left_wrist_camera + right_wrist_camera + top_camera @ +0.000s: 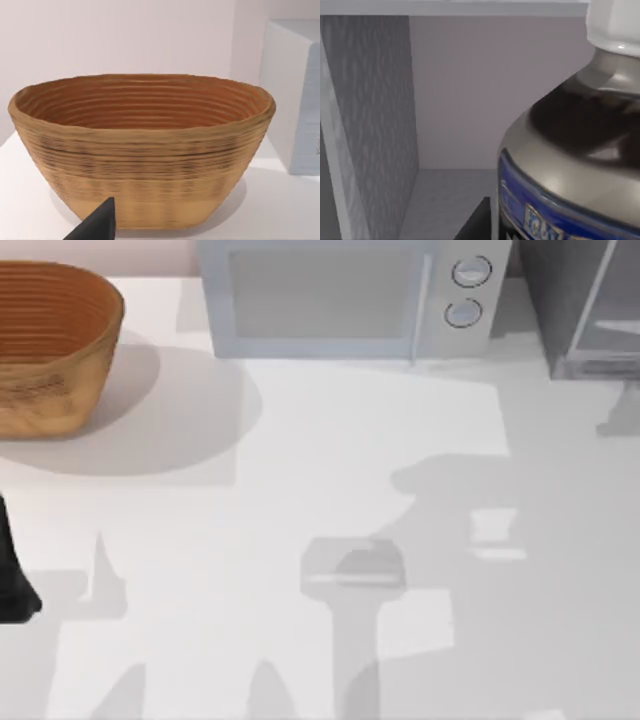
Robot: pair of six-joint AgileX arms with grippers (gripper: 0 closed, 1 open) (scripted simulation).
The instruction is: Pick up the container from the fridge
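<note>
Overhead, the woven basket [50, 345] is seen at the far left of the white table [300, 500], the silver microwave [350, 295] at the far middle and the open fridge [590, 310] at the far right corner, while part of the left arm [12, 575] is parked at the left edge. From the left wrist, the basket [142, 150] is faced closely, with one dark fingertip [97, 222] of the left gripper low in front of it, whose grip cannot be told. From the right wrist, the container [570, 150], a clear jar with a white cap and blue label, is seen very near in front of the fridge [375, 125], off its grey shelf, with a dark fingertip of the right gripper in view, whose state cannot be told.
</note>
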